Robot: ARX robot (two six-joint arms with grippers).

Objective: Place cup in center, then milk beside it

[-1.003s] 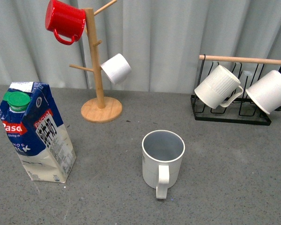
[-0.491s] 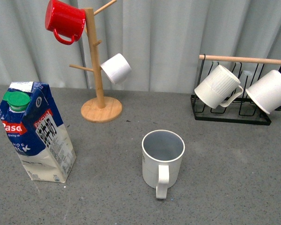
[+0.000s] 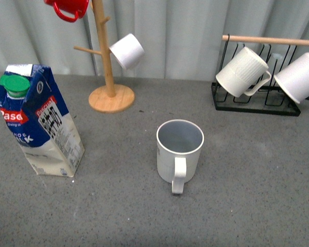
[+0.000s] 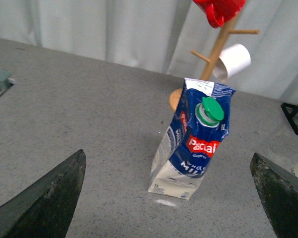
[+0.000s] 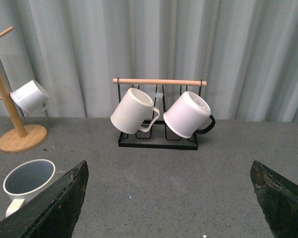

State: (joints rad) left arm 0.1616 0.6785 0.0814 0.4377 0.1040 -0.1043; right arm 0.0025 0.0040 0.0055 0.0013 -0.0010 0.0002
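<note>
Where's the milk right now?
In the front view the milk carton stands on the left, apart from the cup in the middle, with the wooden mug tree behind it.

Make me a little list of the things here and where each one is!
cup: upright, table middle, empty, handle toward robot
milk: standing left of cup, not touching, cap on
wooden mug tree: behind them, holding red mug and white mug
black rack: back right, ribbed mug and plain mug hanging
left gripper: open, empty
right gripper: open, empty

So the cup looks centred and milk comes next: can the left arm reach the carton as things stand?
Probably yes: the carton stands ahead of the open left fingers, only bare table between them, nothing crowding it.
</note>
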